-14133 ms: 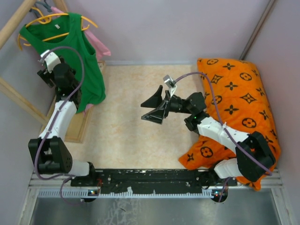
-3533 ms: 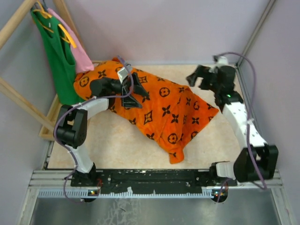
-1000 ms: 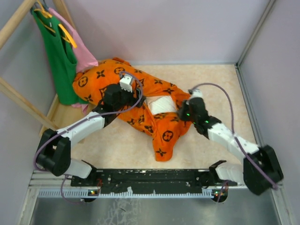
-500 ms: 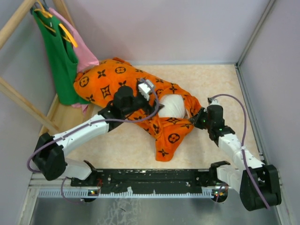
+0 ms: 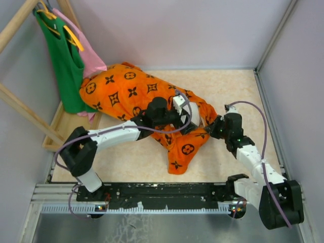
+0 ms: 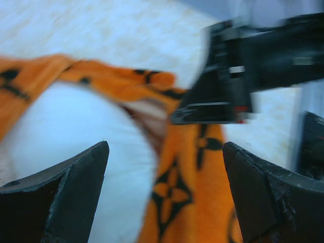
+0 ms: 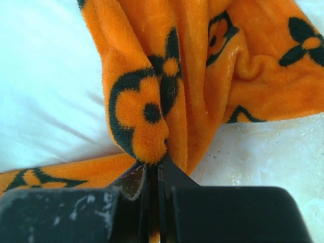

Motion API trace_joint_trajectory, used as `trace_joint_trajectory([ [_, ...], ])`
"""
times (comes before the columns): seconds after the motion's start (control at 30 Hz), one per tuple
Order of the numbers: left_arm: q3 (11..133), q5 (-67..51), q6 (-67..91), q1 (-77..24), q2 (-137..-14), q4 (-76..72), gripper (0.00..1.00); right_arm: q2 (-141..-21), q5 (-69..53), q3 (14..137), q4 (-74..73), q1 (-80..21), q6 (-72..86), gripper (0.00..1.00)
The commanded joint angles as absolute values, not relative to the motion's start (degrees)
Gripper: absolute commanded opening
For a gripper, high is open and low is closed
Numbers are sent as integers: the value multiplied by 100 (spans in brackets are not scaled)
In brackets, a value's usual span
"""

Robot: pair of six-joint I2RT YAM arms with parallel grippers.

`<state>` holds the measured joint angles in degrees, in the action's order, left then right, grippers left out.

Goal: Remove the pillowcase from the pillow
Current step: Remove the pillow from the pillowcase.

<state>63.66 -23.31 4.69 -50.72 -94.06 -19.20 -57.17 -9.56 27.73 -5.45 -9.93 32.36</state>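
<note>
The orange pillowcase (image 5: pixel 129 91) with black motifs lies diagonally across the floor, its mouth toward the right. The white pillow (image 6: pixel 66 131) shows through that mouth, also close up in the right wrist view (image 7: pixel 45 76). My left gripper (image 5: pixel 183 121) hovers over the mouth, open, with pillow and a strip of pillowcase (image 6: pixel 182 192) below its spread fingers (image 6: pixel 164 147) and nothing between them. My right gripper (image 5: pixel 215 129) is shut on a fold of the pillowcase edge (image 7: pixel 147 126), which bunches just above its closed tips (image 7: pixel 154 163).
A green tank top (image 5: pixel 66 61) and a pink garment (image 5: pixel 93 55) hang on a wooden rack (image 5: pixel 25 109) at the left. Walls close in behind and at the right. The arms' base rail (image 5: pixel 162 195) runs along the near edge.
The left gripper has swung right over the pillowcase's mouth and opened wide. The right gripper shut on the pillowcase edge and pulled it slightly right, then held still.
</note>
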Motion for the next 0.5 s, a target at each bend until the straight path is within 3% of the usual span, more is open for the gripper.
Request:
trace_joint_trajectory([
  [0.0, 6562, 580, 727, -5179, -9944, -1682, 100, -5412, -782, 2645, -637, -885, 3106, 0],
  [0.13, 6968, 2550, 838, -5183, -10543, -1069, 100, -5278, -790, 2541, -674, -888, 3120, 0],
  [0.43, 8114, 4690, 1189, -5476, -12014, 1114, 99, -4982, -754, 2456, -827, -888, 3045, 0],
  [0.47, 8050, 4767, 1161, -5499, -12010, 1150, 96, -4933, -724, 2415, -831, -883, 3041, 0],
])
